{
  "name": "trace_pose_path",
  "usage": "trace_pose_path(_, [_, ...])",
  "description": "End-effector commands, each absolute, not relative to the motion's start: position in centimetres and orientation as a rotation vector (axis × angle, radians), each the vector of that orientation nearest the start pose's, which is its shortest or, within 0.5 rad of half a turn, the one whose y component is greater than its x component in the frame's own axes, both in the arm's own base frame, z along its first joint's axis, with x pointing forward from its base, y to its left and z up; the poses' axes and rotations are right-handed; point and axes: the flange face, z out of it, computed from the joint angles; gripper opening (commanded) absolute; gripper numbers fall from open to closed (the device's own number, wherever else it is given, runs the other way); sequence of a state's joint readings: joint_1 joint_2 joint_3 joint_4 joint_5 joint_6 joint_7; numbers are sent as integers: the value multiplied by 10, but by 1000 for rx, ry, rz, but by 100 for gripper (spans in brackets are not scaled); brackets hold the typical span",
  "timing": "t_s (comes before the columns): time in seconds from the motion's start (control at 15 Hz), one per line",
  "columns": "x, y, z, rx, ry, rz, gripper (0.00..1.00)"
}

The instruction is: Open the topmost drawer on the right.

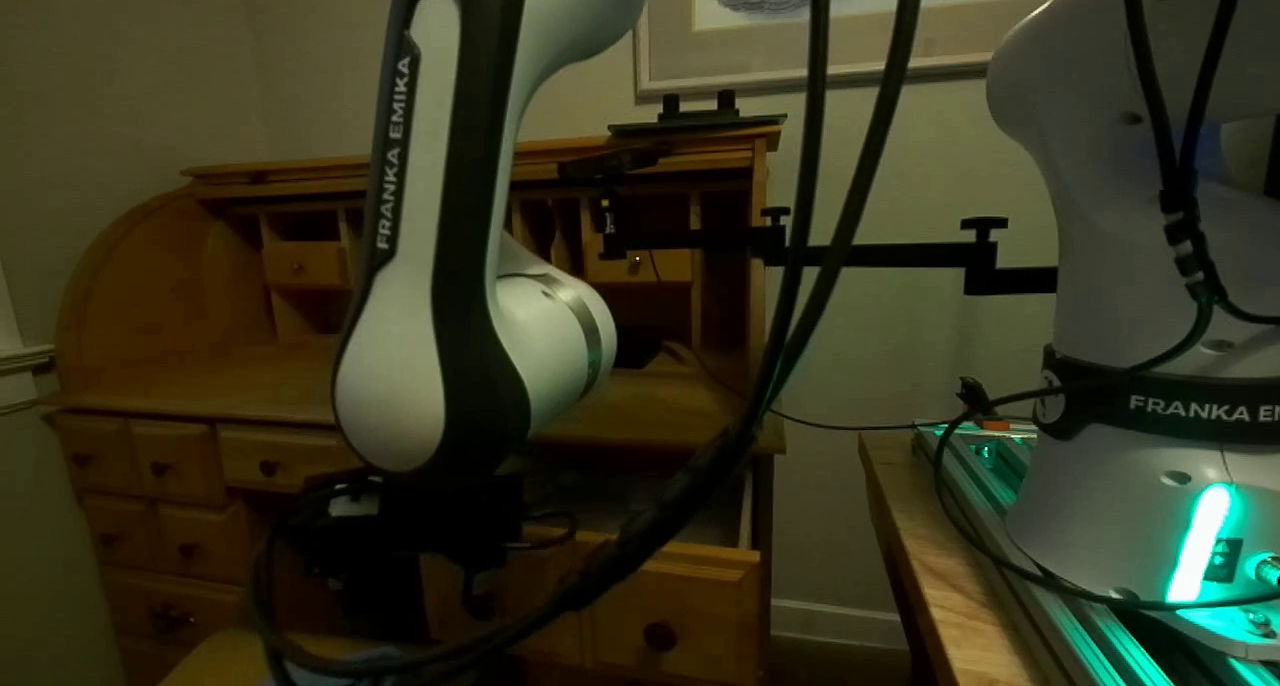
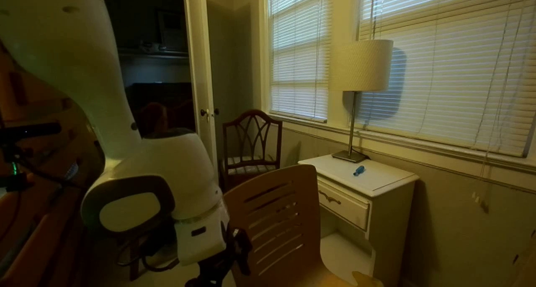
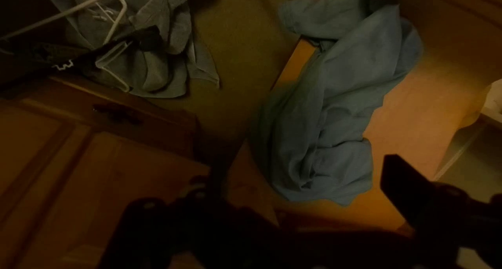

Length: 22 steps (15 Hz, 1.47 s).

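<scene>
Ruth: Your topmost drawer point(image 1: 700, 596): six o'clock in an exterior view, front standing well out from the desk point(image 1: 150, 286), inside showing. Opening looks done, or nearly. What's in your hand?

Sam: Wrist view: your gripper point(image 3: 304, 165) has its fingers spread, nothing pinched between. Contact with the drawer: too dark to tell.

Ruth: So what could undo you?

Sam: The cable bundle point(image 1: 680, 496). In an exterior view it runs from one o'clock to half past seven, passing before the drawer front; touching or not, can't tell. Back off carelessly and it may snag a corner, dragging your drawer or nudging it shut.

Ruth: Nearby?

Sam: The near chair point(image 2: 276, 226), six o'clock in an exterior view, your gripper showing against its back; gap unclear. Swing that way, you'd likely knock it. A blue-grey cloth point(image 3: 329, 112), near three o'clock in the wrist view: descend with fingers apart and you may scoop it.

Ruth: Overpull, and your drawer could tip out.
</scene>
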<state>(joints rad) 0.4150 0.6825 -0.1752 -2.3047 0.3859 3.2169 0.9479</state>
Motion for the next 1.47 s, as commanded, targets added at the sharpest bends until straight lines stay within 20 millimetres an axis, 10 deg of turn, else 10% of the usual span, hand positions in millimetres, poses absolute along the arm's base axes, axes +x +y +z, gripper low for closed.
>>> trace_pose_path(0.0, [492,61,117,-2693,1414,-395,100])
trace_pose_path(1.4, [406,-15,212,-2984,651,-300,100])
